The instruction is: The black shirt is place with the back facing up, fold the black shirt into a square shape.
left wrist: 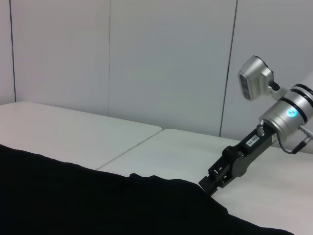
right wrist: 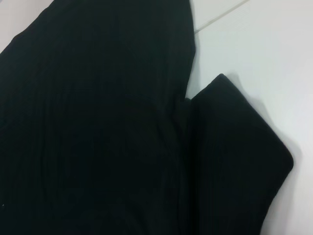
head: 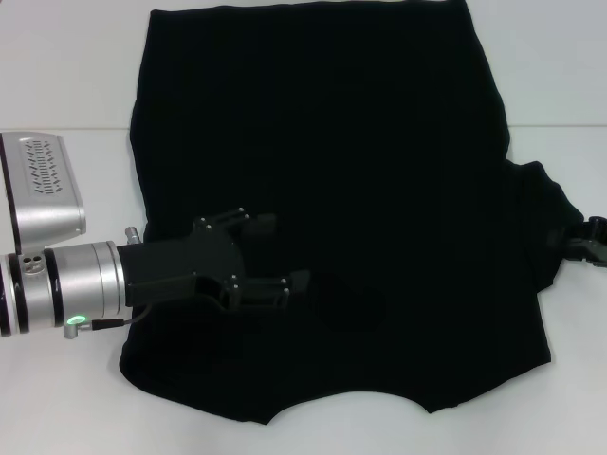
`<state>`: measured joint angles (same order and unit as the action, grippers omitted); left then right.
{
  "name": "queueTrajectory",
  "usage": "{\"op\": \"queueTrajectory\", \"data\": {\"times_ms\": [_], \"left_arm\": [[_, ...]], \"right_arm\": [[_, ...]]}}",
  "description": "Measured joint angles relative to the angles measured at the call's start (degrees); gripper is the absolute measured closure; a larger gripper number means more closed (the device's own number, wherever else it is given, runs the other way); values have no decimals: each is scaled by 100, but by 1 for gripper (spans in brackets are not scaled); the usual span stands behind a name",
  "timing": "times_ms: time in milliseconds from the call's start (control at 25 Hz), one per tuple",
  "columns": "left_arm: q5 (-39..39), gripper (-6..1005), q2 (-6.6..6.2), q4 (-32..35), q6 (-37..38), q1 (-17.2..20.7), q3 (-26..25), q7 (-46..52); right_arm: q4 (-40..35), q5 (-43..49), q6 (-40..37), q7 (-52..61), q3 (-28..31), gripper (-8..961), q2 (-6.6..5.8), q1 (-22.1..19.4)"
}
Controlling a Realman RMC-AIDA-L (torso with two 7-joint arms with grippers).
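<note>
Shirt: large soft black cloth T-shirt [head: 379, 190] spread on white counter [head: 66, 85]
My left gripper [head: 285, 256]: fingers spread, over shirt
My right gripper [left wrist: 210, 182]: at sleeve; grip indiscernible

Bright even overhead light, soft faint shadows, black shirt [head: 341, 190] detail lost

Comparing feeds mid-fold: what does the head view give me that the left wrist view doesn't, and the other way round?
Only the head view shows the left gripper, fingers spread over the large soft black cloth shirt, whose whole outline it shows, including the sleeve sticking out on the robot's right. Only the left wrist view shows the right arm's silver wrist and the pale wall panels behind. Both show the shirt, the white table and the right gripper at the sleeve edge, barely visible in the head view.
</note>
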<state>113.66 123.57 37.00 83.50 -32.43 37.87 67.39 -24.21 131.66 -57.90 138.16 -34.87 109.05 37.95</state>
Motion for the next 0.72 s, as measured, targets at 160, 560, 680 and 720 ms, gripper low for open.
{"op": "queueTrajectory", "data": {"times_ms": [160,560,680,720], "left_arm": [[-3,98,0,0,-1,0,-9,-3],[-3,103,0,0,-9,0,-20,-7],[-3,104,0,0,-9,0,-35,-7],[-3,104,0,0,-9,0,-56,-7]], "right_arm": [[113,0,220,-26,-2,564,35,48],[138,0,451,-34,-3,611,121,104],[138,0,481,-4,-3,626,136,109],[138,0,498,0,-3,630,141,109]]}}
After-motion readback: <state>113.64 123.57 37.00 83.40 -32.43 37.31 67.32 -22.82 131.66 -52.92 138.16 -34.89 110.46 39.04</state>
